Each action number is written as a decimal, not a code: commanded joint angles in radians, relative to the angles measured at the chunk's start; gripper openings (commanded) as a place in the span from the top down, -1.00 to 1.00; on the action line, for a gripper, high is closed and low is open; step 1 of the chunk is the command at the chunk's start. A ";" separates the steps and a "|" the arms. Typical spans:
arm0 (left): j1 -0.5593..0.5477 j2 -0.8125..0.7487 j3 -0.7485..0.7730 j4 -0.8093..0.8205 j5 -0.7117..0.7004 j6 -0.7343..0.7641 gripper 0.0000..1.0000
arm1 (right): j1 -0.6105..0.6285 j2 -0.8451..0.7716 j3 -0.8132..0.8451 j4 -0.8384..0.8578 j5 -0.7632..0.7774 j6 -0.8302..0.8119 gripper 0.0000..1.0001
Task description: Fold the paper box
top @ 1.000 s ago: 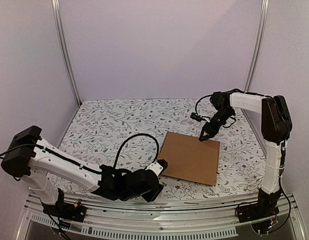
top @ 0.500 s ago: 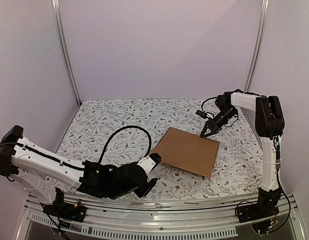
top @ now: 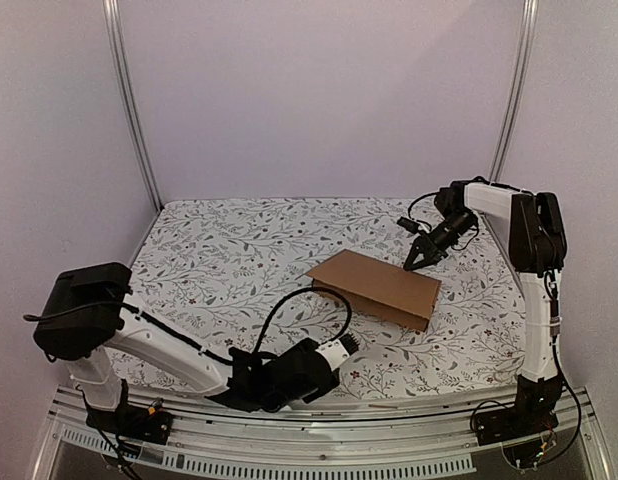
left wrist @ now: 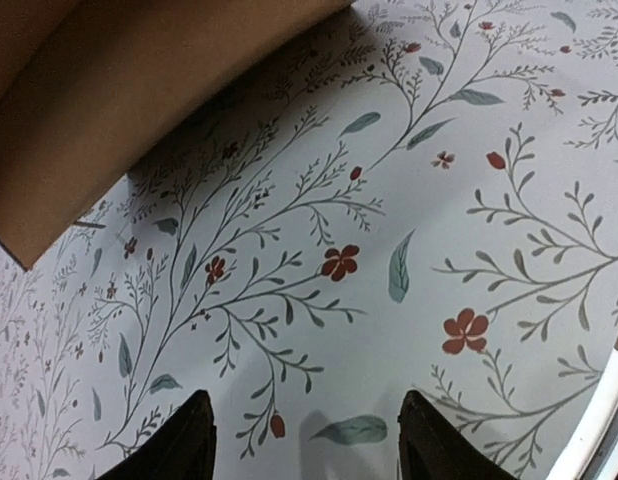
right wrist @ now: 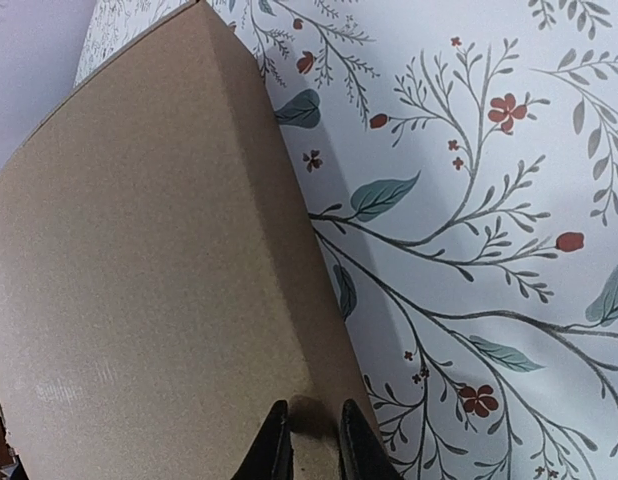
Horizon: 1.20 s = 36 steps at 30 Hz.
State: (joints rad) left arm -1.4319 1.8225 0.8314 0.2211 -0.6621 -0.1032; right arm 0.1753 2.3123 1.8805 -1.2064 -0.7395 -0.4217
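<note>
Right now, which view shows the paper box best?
Top external: the whole paper box shows, with the right gripper pinching its far edge. Right wrist crops it close up; left wrist catches only one end.

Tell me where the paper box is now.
In the top view, the paper box rests right of centre on the floral tablecloth, its far edge pinched by the right gripper.

Paper box [top: 374,285]: plain brown, unprinted; its near side is a darker brown. Table cover [top: 229,250]: white, with grey-green leafy sprigs and small red flowers, same pattern all around the left gripper [left wrist: 307,412]. Both grippers' fingers black. Left arm [top: 164,342] and right arm [top: 537,310]: white, black joints.
</note>
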 commanded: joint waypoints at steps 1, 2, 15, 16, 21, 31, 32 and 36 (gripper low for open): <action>0.038 0.184 0.106 0.371 -0.083 0.323 -0.26 | 0.002 0.066 -0.006 0.030 0.111 0.014 0.67; 0.043 0.227 0.132 0.420 -0.093 0.370 -0.26 | 0.002 0.067 -0.007 0.028 0.108 0.017 0.67; 0.103 0.389 0.310 0.734 -0.142 0.624 -0.30 | 0.036 0.066 -0.052 0.010 0.071 -0.021 0.64; 0.103 0.387 0.316 0.732 -0.140 0.628 -0.30 | 0.042 0.069 -0.056 0.013 0.070 -0.021 0.64; 0.092 0.371 0.314 0.758 -0.153 0.666 -0.30 | 0.067 0.090 -0.054 0.019 0.070 -0.014 0.64; 0.012 0.324 0.288 0.778 -0.180 0.725 -0.30 | 0.094 0.102 -0.021 -0.072 -0.066 -0.051 0.59; 0.006 0.325 0.294 0.766 -0.184 0.723 -0.30 | 0.099 0.103 -0.016 -0.080 -0.067 -0.062 0.58; 0.001 0.346 0.317 0.742 -0.192 0.730 -0.31 | 0.117 0.106 -0.019 -0.077 -0.061 -0.072 0.57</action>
State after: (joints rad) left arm -1.4181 2.1681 1.1328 0.9871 -0.8425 0.6109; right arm 0.2630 2.3772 1.8660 -1.2469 -0.8349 -0.4572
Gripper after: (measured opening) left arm 0.653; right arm 0.211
